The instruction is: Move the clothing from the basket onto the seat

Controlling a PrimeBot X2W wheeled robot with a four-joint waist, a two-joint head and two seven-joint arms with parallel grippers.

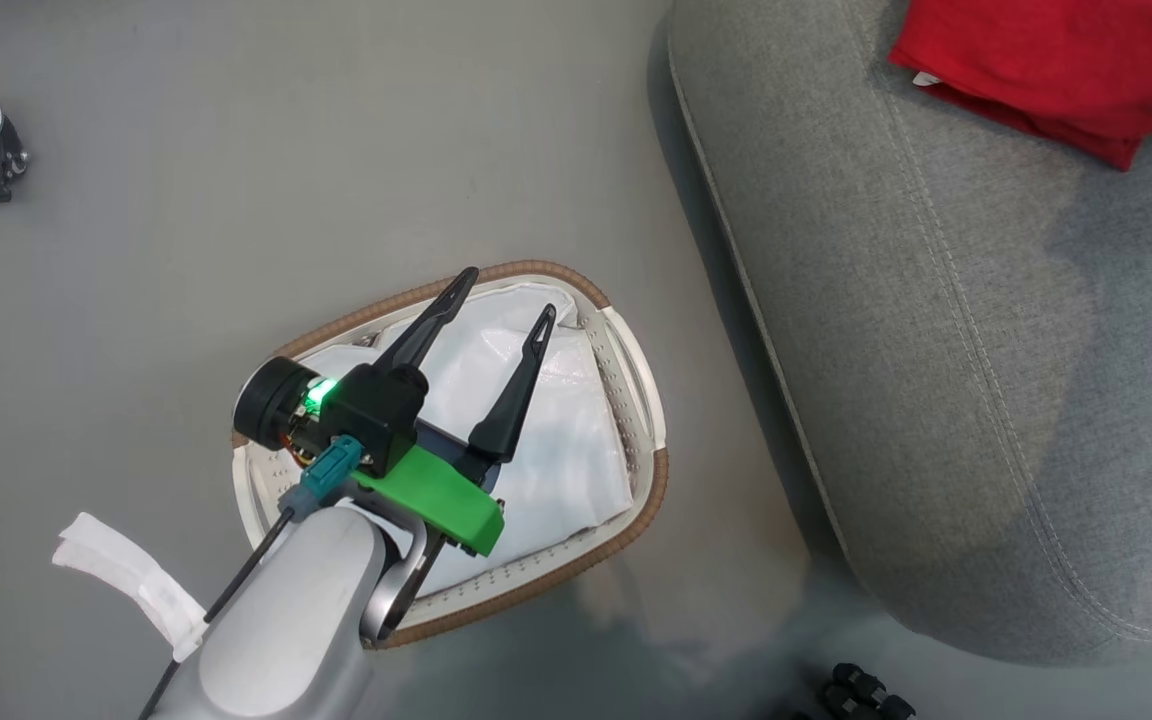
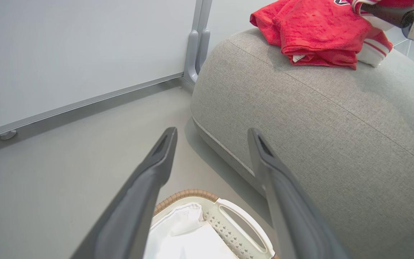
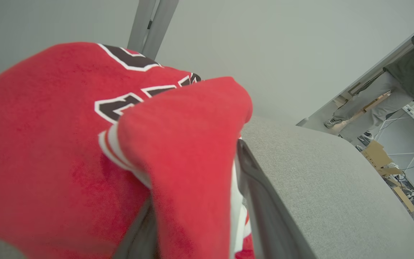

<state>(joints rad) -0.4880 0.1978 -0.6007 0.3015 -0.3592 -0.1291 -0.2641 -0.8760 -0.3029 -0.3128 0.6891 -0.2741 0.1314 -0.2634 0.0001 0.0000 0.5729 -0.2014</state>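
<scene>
One red garment makes up the clothing (image 1: 1056, 60), and it lies piled on the seat (image 1: 936, 350) near the far corner, well apart from the basket (image 1: 626, 380) on the floor beside it. The basket holds a white liner (image 1: 556, 440) and no red that I can see, so I judge the carrying done and the release to be the step in hand. Your left pincer (image 1: 509, 292) hangs over the basket, jaws wide and empty. Your right pincer (image 3: 196, 154) sits at the pile with a fold of red cloth between its fingers (image 3: 261, 194) (one finger is buried under fabric), so I cannot tell whether it grips or merely touches. Next, I judge, you should spread those jaws fully and lift straight clear, lest the fold drag along. The liner's folds could hide something small, and the jersey lettering is partly covered.
</scene>
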